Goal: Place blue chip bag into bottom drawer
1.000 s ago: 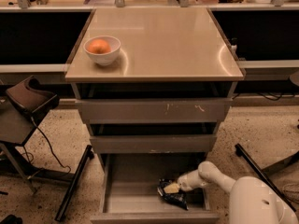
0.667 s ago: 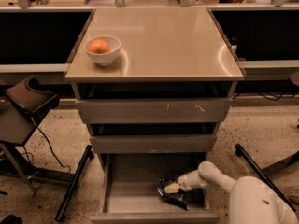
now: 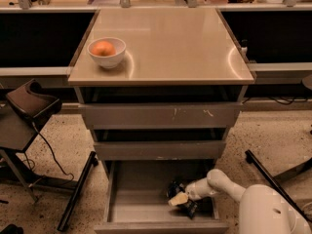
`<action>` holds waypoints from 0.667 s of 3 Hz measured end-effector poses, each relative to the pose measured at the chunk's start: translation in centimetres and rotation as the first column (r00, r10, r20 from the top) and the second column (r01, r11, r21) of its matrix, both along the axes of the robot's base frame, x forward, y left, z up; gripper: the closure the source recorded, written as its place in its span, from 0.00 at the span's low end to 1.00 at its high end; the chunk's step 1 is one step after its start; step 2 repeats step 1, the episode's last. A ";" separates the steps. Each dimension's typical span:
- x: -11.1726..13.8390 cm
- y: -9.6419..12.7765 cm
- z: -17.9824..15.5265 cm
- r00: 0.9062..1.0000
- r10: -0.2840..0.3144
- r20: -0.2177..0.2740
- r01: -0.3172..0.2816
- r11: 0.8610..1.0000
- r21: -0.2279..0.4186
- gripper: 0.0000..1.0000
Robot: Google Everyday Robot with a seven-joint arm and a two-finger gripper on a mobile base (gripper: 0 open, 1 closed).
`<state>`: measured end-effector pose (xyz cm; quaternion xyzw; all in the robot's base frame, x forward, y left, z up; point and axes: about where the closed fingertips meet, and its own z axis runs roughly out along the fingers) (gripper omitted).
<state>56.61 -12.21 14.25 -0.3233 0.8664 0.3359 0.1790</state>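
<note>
Your desk point(image 3: 170, 43) stands mid-scene with three drawers stacked under it. The top drawer point(image 3: 156, 116) and middle drawer point(image 3: 158, 150) sit almost fully in. The bottom drawer point(image 3: 139, 201) is pulled out toward the near side, its grey floor open to view. Your arm point(image 3: 222, 182) comes in from the near right and slants down and left over the right side of that drawer. A bowl point(image 3: 111, 61) sits on the far-left part of the desk, well apart from the work.

The bag point(image 3: 189, 208) is inside the bottom drawer, in its right half toward the near edge, and looks to be low against the floor. The claw point(image 3: 178, 199) is right on top of the bag and touching it. You cannot tell from here whether it is clenched on the foil or released. The orange point(image 3: 103, 48) rests in the bowl and plays no part.

You are most likely at the very end of the placing step, with the bag down where the task wants it. The next move is to raise the claw gently and draw it back to the right. Keep clear of the drawer's right wall and of the middle drawer's front overhead. Go slowly, since crinkled foil can cling and lift with the claw.
</note>
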 end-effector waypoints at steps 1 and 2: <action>0.0 0.0 0.0 1.000 0.000 0.000 0.000 1.000 0.000 0.00; 0.0 0.0 0.0 1.000 0.000 0.000 0.000 1.000 0.000 0.00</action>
